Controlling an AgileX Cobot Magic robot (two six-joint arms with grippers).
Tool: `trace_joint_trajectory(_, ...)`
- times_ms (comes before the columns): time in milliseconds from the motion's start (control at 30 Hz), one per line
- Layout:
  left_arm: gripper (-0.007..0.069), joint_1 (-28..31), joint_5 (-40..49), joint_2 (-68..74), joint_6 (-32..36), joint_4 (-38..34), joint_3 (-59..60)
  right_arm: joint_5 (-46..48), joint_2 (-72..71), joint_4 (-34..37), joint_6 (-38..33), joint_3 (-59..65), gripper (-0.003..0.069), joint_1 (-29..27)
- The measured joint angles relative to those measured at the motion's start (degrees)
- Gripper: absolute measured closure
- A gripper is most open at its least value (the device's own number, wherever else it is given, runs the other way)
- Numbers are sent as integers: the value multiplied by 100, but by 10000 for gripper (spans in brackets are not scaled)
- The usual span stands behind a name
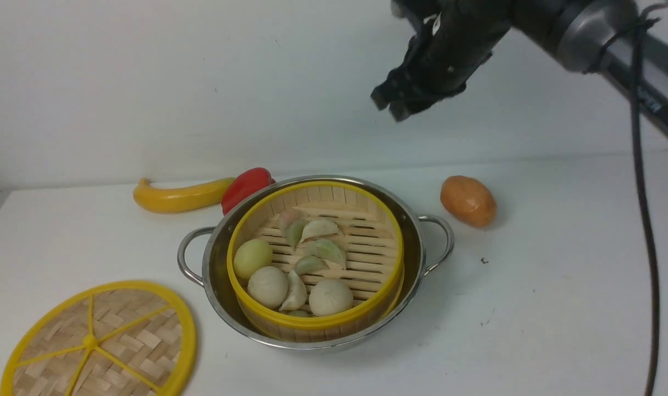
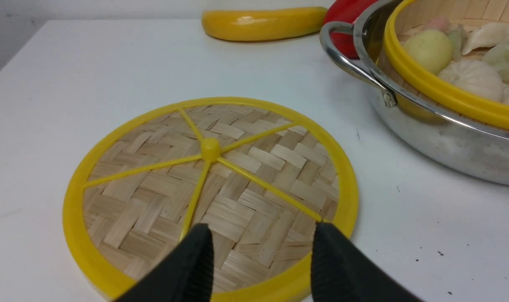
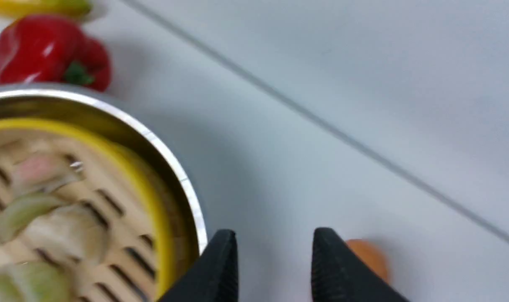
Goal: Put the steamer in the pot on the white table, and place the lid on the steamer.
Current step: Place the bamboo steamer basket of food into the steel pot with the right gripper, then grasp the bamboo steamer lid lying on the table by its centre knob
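Steamer (image 1: 312, 322) sits in pot (image 1: 215, 275) on tabletop (image 1: 532, 308): step one done. Lid (image 1: 100, 341) lies flat beside pot, unplaced. Left end effector (image 2: 260, 235) half open, empty, over lid rim; right end effector (image 1: 390, 106) parted, empty, high above pot.

I am wearing matte black all over my right claw (image 1: 400, 102), a blocky housing that is showing a small white mark near its top and is joining a smooth silver-grey cylinder on my right arm (image 1: 584, 27). A thin black cable (image 1: 639, 181) is looping round that cylinder and trailing down beside the dark grey link behind it. On both the right claw and my left claw (image 2: 258, 268), the fingers (image 2: 187, 268) are showing as tapered black wedges with rounded tips, and fine ridges are running across their inner faces.
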Motion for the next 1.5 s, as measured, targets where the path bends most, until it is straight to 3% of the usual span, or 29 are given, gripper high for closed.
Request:
trace_joint_trajectory(133, 313, 0, 0, 0, 0, 0, 0, 20, -529, -1072, 567, -75, 604, -40)
trace_joint_trajectory(233, 313, 0, 0, 0, 0, 0, 0, 56, -787, -1298, 738, -94, 683, -85)
trace_joint_trajectory(467, 313, 0, 0, 0, 0, 0, 0, 107, -1230, -1006, 970, -94, 692, -112)
trace_joint_trajectory(833, 313, 0, 0, 0, 0, 0, 0, 123, -1503, 346, 1076, -105, 692, -112)
trace_joint_trajectory(1133, 313, 0, 0, 0, 0, 0, 0, 128, -1509, 412, 1134, -105, 690, -112)
trace_joint_trajectory(1300, 313, 0, 0, 0, 0, 0, 0, 141, -1665, 3, 723, -98, 687, -112)
trace_joint_trajectory(1500, 313, 0, 0, 0, 0, 0, 0, -221, -2798, -159, 456, 417, 683, -112)
